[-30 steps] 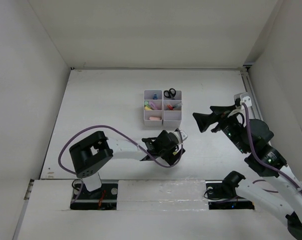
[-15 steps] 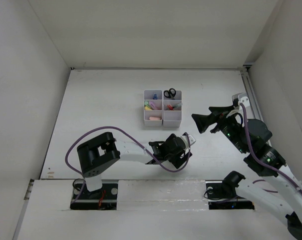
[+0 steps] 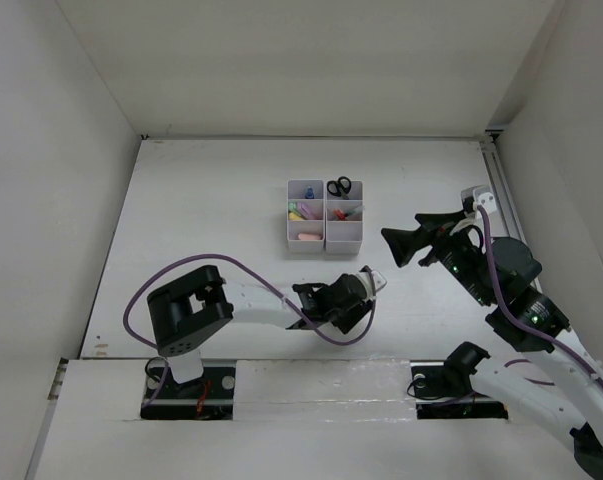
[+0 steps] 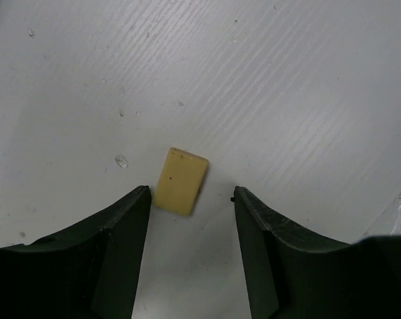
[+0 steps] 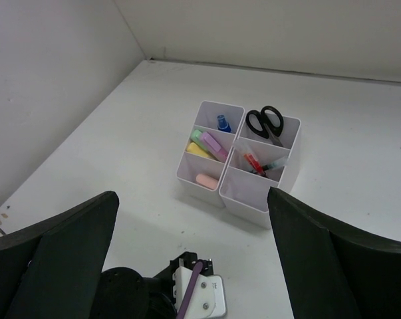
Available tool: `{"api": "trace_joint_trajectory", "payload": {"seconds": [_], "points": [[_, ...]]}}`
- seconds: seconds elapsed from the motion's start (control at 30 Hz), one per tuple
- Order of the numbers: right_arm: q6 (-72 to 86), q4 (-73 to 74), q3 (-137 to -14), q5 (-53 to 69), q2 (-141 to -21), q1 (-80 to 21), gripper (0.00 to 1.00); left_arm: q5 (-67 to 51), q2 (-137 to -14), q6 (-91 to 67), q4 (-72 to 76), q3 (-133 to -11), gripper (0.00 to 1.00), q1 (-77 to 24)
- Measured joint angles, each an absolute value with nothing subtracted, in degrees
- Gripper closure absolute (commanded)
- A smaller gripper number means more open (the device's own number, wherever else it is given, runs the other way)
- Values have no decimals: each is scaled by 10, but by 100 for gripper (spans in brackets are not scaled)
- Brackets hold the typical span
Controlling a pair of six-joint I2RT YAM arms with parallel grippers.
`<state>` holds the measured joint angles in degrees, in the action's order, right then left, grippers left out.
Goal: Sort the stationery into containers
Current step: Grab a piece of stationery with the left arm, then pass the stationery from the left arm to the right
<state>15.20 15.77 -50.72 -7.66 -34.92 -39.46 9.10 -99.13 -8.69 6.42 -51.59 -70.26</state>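
Fingers [image 4: 114, 266] on my left arm are half open, closing and empty, with the tan eraser [image 4: 181, 181] lying flat on the bench [image 4: 300, 80] between them, so next up I reckon: pinch it, carry it to the white organiser [image 3: 344, 238].

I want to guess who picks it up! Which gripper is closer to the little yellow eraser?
Left. The left gripper hangs right over the eraser, one finger on each side. The right gripper is away to the side, looking toward the white organiser.
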Motion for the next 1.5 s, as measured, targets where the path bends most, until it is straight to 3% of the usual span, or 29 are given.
{"api": "trace_joint_trajectory", "payload": {"seconds": [0.03, 0.13, 0.23, 0.4, 0.7, 0.87, 1.13, 1.5], "points": [[152, 157, -507, -76, -349, -395, 0, 91, -990, -88, 64, -515, 53, -703], [152, 155, -507, -76, -349, -395, 0, 92, -988, -89, 65, -512, 68, -703], [152, 154, -507, -75, -349, -395, 0, 91, -988, -91, 67, -511, 70, -703], [152, 154, -507, -75, -349, -395, 0, 88, -990, -96, 73, -511, 100, -703], [178, 147, -497, -101, -357, -394, 0, 114, -957, -115, 67, -490, 100, -703], [222, 127, -489, -91, -405, -374, 3, 173, -761, -137, 68, -411, 100, -702], [318, 6, -406, 86, -475, -341, 10, 237, -493, -131, 133, -336, 100, -701], [419, -145, -383, 184, -526, -415, 23, 270, -472, -114, 140, -312, 100, -702]]}}
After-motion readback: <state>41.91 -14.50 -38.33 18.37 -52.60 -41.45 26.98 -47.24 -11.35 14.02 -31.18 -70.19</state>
